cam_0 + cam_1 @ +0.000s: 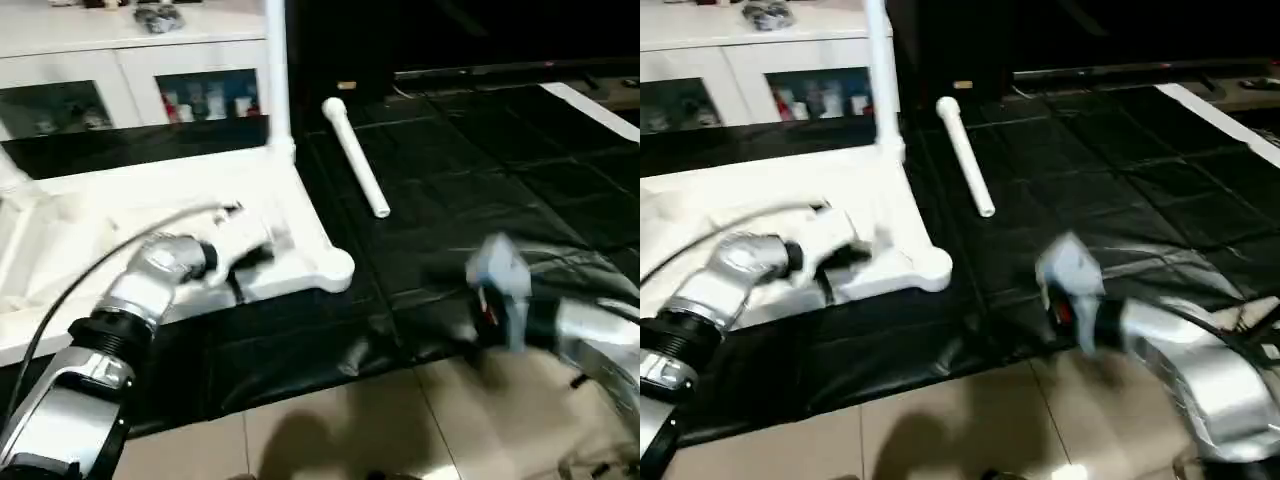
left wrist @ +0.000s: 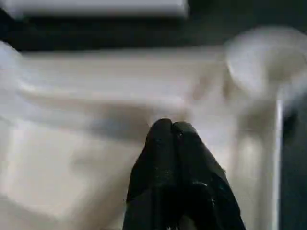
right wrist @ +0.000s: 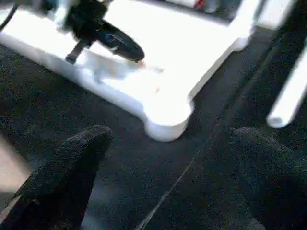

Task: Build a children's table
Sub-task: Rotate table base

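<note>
The children's table lies upside down on a black mat; its white top (image 1: 300, 215) has the ribbed underside facing up. One leg (image 1: 277, 70) stands upright in the far right corner, and part of another (image 1: 10, 180) shows at the left. A loose leg (image 1: 355, 155) lies on the mat beyond the top. The near right corner socket (image 1: 335, 268) holds no leg. My left gripper (image 2: 171, 127) is shut with nothing in it, its tips just over the underside near that corner. To the right of the corner, my right gripper (image 3: 170, 135) hangs open and low over the mat.
A white cabinet (image 1: 130, 80) with glass doors stands behind the table top. The black mat (image 1: 480, 180) stretches right and far. Beige floor tiles (image 1: 350, 430) begin at the mat's near edge. A black cable (image 1: 60, 300) runs along my left forearm.
</note>
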